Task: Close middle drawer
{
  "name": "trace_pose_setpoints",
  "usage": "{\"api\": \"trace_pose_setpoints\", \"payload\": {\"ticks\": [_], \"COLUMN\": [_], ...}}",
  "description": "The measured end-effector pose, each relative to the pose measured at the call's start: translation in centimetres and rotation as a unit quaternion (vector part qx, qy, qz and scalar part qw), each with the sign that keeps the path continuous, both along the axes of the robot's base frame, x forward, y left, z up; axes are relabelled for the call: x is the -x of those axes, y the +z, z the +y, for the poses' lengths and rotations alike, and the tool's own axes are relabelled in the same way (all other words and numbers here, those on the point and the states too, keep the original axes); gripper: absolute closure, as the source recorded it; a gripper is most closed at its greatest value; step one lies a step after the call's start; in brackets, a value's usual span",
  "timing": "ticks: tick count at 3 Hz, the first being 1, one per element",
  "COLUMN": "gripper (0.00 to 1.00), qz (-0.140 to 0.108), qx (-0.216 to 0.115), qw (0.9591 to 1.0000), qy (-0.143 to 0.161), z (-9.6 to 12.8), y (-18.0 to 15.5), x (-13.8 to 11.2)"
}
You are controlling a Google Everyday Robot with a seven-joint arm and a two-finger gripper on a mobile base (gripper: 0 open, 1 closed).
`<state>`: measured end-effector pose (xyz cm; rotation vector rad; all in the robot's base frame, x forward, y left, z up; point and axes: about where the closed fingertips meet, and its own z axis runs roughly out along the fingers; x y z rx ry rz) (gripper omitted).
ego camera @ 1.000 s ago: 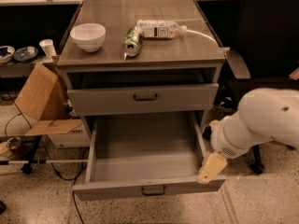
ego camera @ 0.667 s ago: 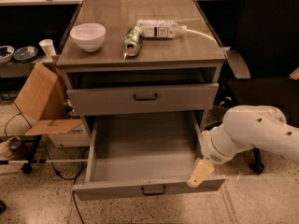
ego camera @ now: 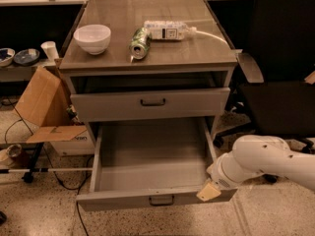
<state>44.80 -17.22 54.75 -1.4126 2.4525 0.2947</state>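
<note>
The middle drawer [ego camera: 147, 156] is pulled far out of the grey cabinet, showing its deep, bare tray and a flat front [ego camera: 118, 199] with a small dark handle. My gripper [ego camera: 209, 191] is at the drawer's front right corner, with its tan tip against the outer face of the front. The white arm [ego camera: 261, 161] reaches in from the right. The drawer above it [ego camera: 113, 104] stands slightly out from the cabinet.
On the cabinet top [ego camera: 197, 53] are a white bowl [ego camera: 92, 37], a green can [ego camera: 140, 43] lying on its side and a plastic bottle [ego camera: 165, 30]. A black office chair [ego camera: 280, 82] stands close on the right. A cardboard box [ego camera: 42, 102] and cables are on the left.
My arm has moved left and down, bringing the gripper from beside the drawer's right side to its front right corner. The drawer has not visibly moved.
</note>
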Motion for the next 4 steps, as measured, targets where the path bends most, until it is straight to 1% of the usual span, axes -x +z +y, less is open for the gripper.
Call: {"api": "trace_pose_setpoints", "payload": {"ticks": [1,2,3,4], "gripper": [0.6,0.83,1.0,1.0], "qz": [0.023,0.049,0.074,0.09], "qx": [-0.011,-0.017,-0.018,-0.015], "qw": [0.9994,0.9982,0.9969,0.9958], "qy": [-0.022,-0.03,-0.021,-0.008], "z": [-0.9,-1.3,-0.8,-0.3], "y": [-2.9,-5.6,-8.4,-10.9], "x": [1.8,3.2,3.4,2.8]}}
